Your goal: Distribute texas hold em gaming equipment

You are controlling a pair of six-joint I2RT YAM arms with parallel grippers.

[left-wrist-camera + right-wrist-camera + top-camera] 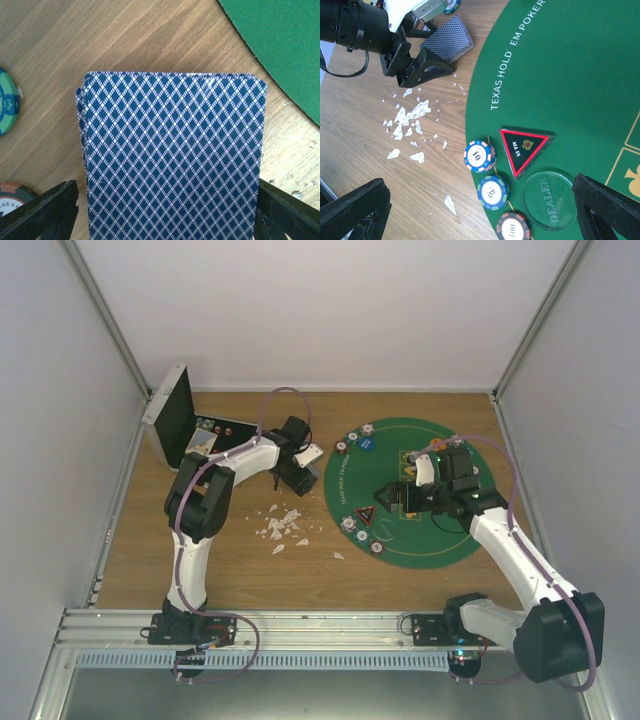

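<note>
Blue-white diamond-backed cards [172, 160], green mat [580, 70]

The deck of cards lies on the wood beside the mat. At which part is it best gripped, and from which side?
Grip the deck across its two long edges, coming down from above. It lies flat and face down, too thin to take from the side, and squeezing the long edges should keep the slightly shifted cards together. The left gripper straddles it this way.

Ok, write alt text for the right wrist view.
A green felt poker mat fills the right side, with a red-black triangular token, a clear dealer button and three chips at its edge. On the wooden table to the left lie white scraps; above them the left gripper straddles a card deck.
</note>
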